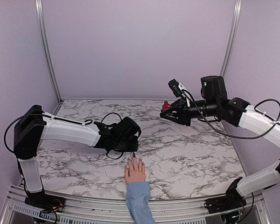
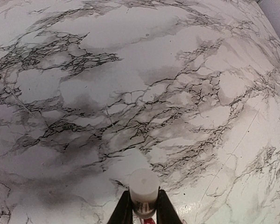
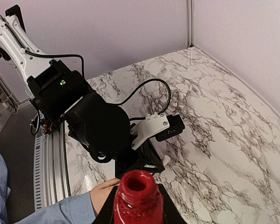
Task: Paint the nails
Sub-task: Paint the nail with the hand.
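A pale pink hand (image 1: 135,171) with a light blue sleeve (image 1: 139,201) lies flat on the marble table near the front edge. Its nails are too small to tell their colour, and the fingertips sit right under my left gripper (image 1: 132,152). My left gripper (image 2: 143,207) is shut on the white cap (image 2: 143,187), which also shows in the right wrist view (image 3: 165,160). My right gripper (image 1: 165,112) is raised at the back right, shut on the open dark red polish bottle (image 1: 166,106). The bottle's open mouth (image 3: 137,195) faces the right wrist camera, with the hand (image 3: 101,191) behind it.
Marble tabletop (image 1: 191,149) with purple walls around it. The left arm (image 1: 70,133) stretches low across the table's left half. Metal rail (image 1: 84,205) runs along the front edge. A cable (image 3: 151,91) loops over the left wrist.
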### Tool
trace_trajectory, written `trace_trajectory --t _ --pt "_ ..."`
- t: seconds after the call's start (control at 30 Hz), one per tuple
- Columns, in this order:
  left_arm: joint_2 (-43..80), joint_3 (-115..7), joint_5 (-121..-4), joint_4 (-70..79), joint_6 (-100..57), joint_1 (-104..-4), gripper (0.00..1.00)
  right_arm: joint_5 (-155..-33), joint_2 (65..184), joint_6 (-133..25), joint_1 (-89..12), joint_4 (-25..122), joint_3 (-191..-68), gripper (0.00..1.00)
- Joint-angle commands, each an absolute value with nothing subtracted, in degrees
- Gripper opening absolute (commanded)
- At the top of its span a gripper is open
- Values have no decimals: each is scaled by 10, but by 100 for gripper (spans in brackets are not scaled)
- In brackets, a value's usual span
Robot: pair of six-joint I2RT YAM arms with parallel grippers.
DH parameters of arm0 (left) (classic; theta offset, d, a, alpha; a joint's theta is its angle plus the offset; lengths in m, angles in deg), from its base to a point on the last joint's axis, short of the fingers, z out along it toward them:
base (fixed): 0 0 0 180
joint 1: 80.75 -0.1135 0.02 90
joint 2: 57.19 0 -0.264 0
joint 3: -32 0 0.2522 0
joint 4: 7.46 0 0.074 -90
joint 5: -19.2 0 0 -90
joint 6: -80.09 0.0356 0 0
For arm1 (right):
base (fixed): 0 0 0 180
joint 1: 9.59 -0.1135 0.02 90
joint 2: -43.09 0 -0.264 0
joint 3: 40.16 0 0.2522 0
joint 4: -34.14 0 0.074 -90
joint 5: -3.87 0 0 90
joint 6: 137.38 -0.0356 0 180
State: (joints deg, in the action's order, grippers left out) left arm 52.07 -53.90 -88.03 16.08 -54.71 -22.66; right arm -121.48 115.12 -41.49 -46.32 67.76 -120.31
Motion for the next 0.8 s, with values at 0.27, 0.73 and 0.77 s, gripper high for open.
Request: trace_trajectory --t 0.27,0.73,0.77 --pt "538 -557 -885 183 -540 -237 0 -1204 1157 -408 -459 677 -1221 0" --pt "522 -562 -890 183 -531 -247 0 -1205 1157 -407 -459 679 -1222 0" --pt "517 -561 -892 183 -531 -247 0 -1206 1157 -408 -458 679 -1222 0"
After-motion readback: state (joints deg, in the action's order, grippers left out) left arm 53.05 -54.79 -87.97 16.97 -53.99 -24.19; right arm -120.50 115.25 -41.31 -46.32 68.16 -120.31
